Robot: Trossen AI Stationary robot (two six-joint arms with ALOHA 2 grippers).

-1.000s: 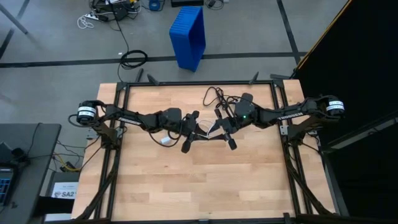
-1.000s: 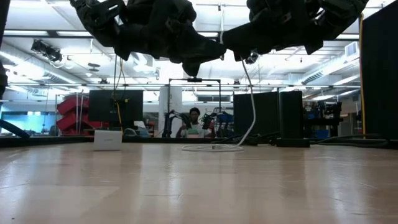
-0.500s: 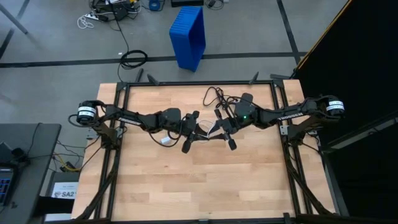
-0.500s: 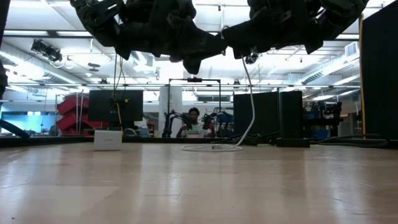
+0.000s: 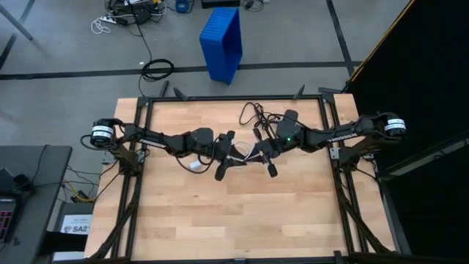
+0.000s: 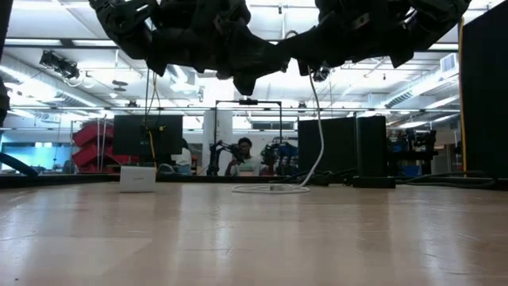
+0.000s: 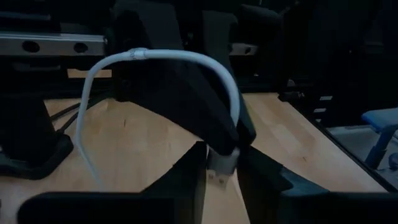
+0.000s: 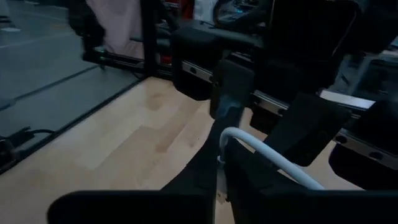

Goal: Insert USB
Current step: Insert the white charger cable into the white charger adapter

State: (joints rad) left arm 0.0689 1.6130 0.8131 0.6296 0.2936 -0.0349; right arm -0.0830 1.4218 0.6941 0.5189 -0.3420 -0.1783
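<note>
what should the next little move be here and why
Probably keep the right gripper shut and shift the left gripper for a new grip: the USB plug sits pinched in the right gripper's jaws, the left gripper's jaws are opening around it, and the cable hangs slack to the table.

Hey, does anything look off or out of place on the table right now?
Nothing stands out. The left gripper and right gripper meet above the table's middle, the white USB cable hanging from them to its loop on the wood. A small white box sits upright.
</note>
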